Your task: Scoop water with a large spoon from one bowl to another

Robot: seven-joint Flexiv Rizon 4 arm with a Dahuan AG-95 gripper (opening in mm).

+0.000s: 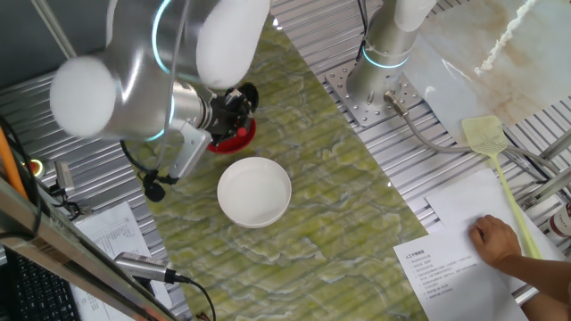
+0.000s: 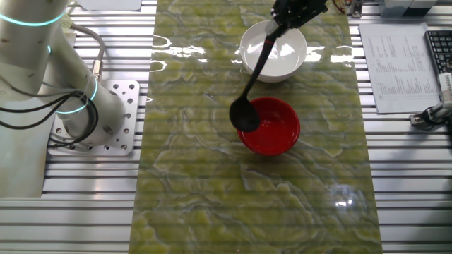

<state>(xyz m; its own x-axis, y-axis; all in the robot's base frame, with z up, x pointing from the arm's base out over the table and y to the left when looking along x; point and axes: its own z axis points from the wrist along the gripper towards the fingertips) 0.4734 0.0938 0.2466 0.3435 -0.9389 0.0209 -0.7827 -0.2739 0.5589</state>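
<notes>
In the other fixed view my gripper [image 2: 295, 11] sits at the top edge above the white bowl [image 2: 275, 53], shut on the upper end of the black ladle [image 2: 256, 70]. The handle slants down and to the left. Its round scoop [image 2: 245, 115] hangs at the left rim of the red bowl [image 2: 277, 128]. In one fixed view the gripper [image 1: 235, 106] covers most of the red bowl [image 1: 237, 138], and the ladle's scoop shows just past the gripper. The white bowl [image 1: 254, 190] stands just in front of it. I cannot tell whether the scoop holds water.
Both bowls stand on a green marbled mat [image 2: 212, 183]. The arm's base [image 2: 99, 113] is bolted beside the mat. At the table's side are a yellow fly swatter [image 1: 489, 138], printed sheets [image 1: 446, 267] and a person's hand [image 1: 495, 239]. A keyboard [image 2: 441, 42] lies at the edge.
</notes>
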